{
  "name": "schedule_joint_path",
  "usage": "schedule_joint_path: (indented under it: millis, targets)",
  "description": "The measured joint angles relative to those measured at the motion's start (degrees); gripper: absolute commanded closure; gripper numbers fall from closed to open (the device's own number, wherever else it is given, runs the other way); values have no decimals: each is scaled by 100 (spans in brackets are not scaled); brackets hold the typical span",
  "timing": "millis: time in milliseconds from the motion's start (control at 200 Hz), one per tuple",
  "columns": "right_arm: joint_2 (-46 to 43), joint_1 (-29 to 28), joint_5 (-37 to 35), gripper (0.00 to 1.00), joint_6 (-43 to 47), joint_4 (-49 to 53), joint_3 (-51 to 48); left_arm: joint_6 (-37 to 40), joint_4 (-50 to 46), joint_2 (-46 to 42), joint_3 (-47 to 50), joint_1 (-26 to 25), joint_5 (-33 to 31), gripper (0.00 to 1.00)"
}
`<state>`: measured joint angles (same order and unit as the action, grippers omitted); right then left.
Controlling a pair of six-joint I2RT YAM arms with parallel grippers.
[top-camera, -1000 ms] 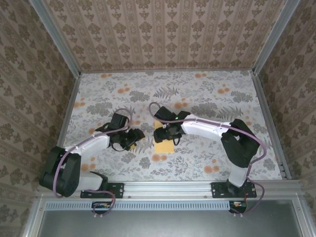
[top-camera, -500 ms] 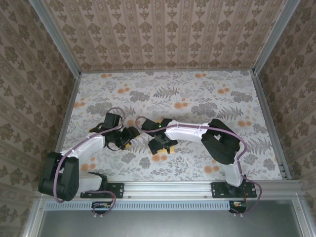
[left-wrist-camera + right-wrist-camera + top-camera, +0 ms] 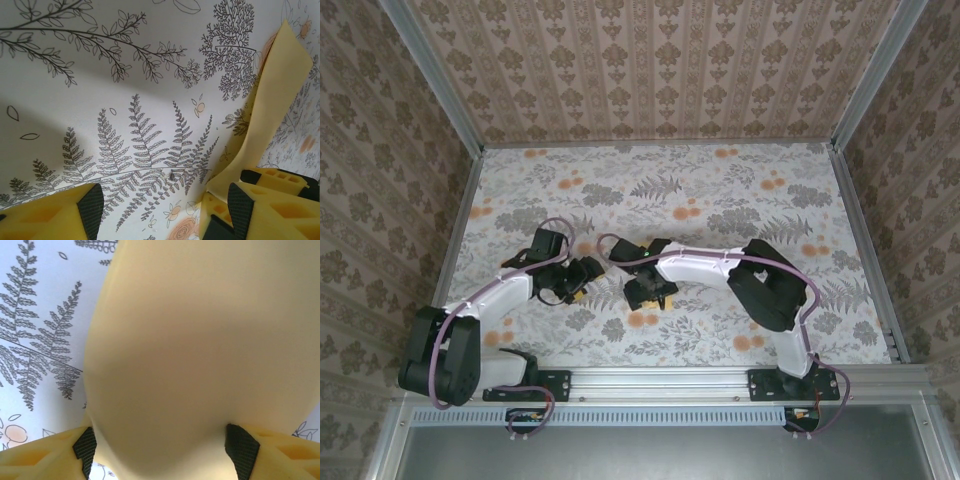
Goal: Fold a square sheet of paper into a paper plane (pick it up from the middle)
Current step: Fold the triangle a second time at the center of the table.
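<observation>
The square sheet of paper (image 3: 200, 340) is plain yellow-orange and bulges up between my right gripper's (image 3: 165, 452) black pads (image 3: 242, 452), touching both. That gripper is shut on it across its width. From above, the right gripper (image 3: 648, 290) sits low over the floral cloth and covers most of the sheet. In the left wrist view the paper (image 3: 272, 85) rises as a curved strip from the cloth just beside the right-hand finger (image 3: 239, 210). My left gripper (image 3: 162, 210) is open with only fern print between its fingers. It rests a short way left of the right gripper (image 3: 582, 278).
The grey floral cloth (image 3: 720, 200) covers the table inside patterned walls (image 3: 650, 70). A metal rail (image 3: 660, 380) runs along the near edge. Both arms lean in toward the centre-left, and their cables (image 3: 620, 245) loop above the wrists.
The right arm has lowered toward the cloth. The sheet that lay flat and plainly visible is now bowed up in its jaws and mostly covered. The left gripper has shifted slightly left.
</observation>
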<state>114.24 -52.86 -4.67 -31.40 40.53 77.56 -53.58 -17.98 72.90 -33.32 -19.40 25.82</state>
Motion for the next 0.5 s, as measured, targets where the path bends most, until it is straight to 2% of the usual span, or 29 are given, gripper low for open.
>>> schedule_joint_path:
  millis: [150,500]
  targets:
    - [-153,166,181,29,85,-203,-232,46,0,70,0,-9,26,30]
    - [-407,498,990,22,240,-616,-568,92,0,216,-2,-153,57,30]
